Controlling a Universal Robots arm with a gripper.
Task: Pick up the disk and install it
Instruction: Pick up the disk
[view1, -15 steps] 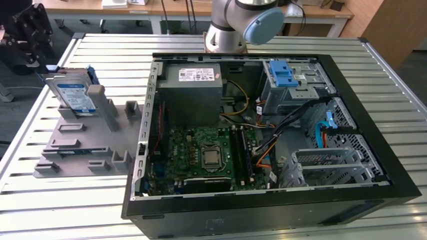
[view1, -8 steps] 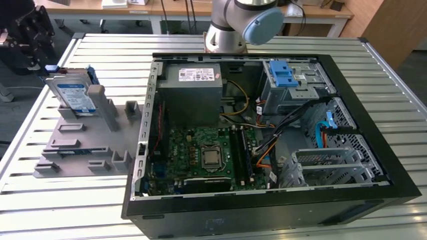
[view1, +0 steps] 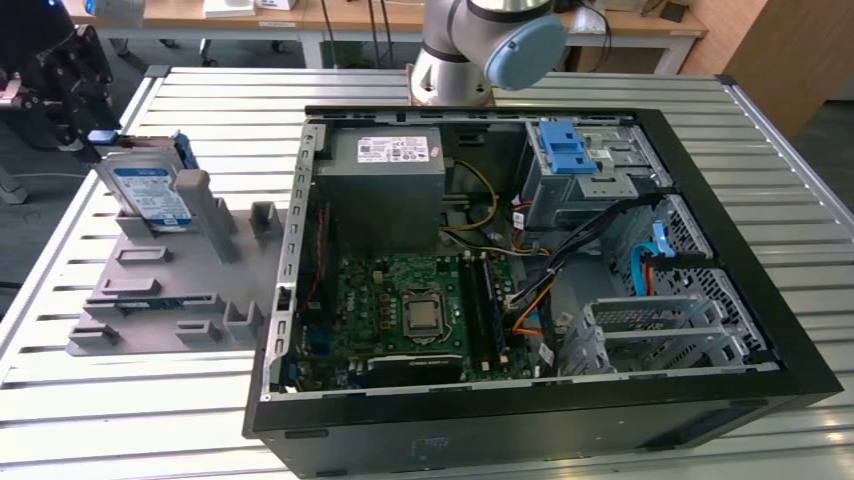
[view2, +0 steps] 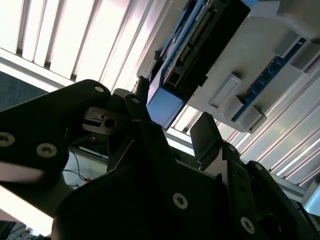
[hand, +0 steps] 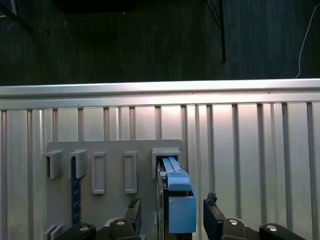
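Blue-framed disk (hand: 177, 187) stands upright in grey holder (hand: 115, 150), edges exposed, between spread jaws of gripper (hand: 173, 207); nothing clamped.

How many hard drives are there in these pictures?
1. The flat silver-metal hard drive with a white-and-blue label stands on edge in the grey plastic holder, at the exterior view's left, straddled by the open black gripper. Others may hide inside the black computer case.
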